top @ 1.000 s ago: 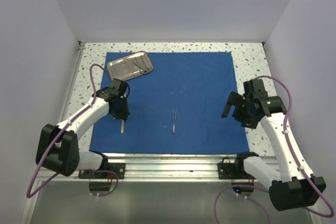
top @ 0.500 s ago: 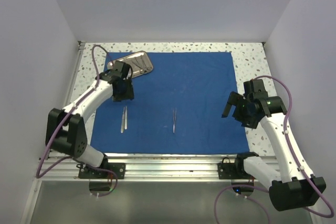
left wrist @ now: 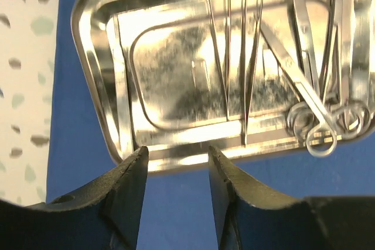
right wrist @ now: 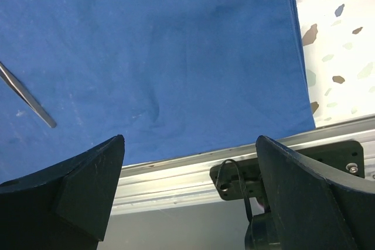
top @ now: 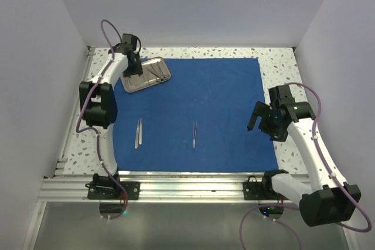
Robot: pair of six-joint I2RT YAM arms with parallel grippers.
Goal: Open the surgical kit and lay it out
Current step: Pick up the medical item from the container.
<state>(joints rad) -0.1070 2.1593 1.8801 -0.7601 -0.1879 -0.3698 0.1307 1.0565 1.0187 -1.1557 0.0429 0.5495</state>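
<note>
The royal-blue cloth (top: pixel 211 103) lies spread flat on the table. The steel tray (top: pixel 133 84) sits on its far left corner. In the left wrist view the tray (left wrist: pixel 99 86) holds thin tweezers (left wrist: pixel 234 57) and ring-handled scissors (left wrist: pixel 319 115). My left gripper (top: pixel 132 65) hovers at the tray's left end, open and empty (left wrist: pixel 176 159). Two slim instruments lie side by side on the cloth at the left, a pair of tweezers in the middle. My right gripper (top: pixel 259 120) is open wide and empty above the cloth's right edge (right wrist: pixel 190 139). A tweezers tip (right wrist: pixel 26 98) shows in its view.
Speckled tabletop (top: pixel 281 62) borders the cloth on the far, left and right sides. An aluminium rail (top: pixel 187 180) runs along the near edge, also seen in the right wrist view (right wrist: pixel 176 174). White walls close in the back and sides.
My left gripper has left the second slim instrument lying on the cloth and moved back to the tray. The right arm has hardly moved.
</note>
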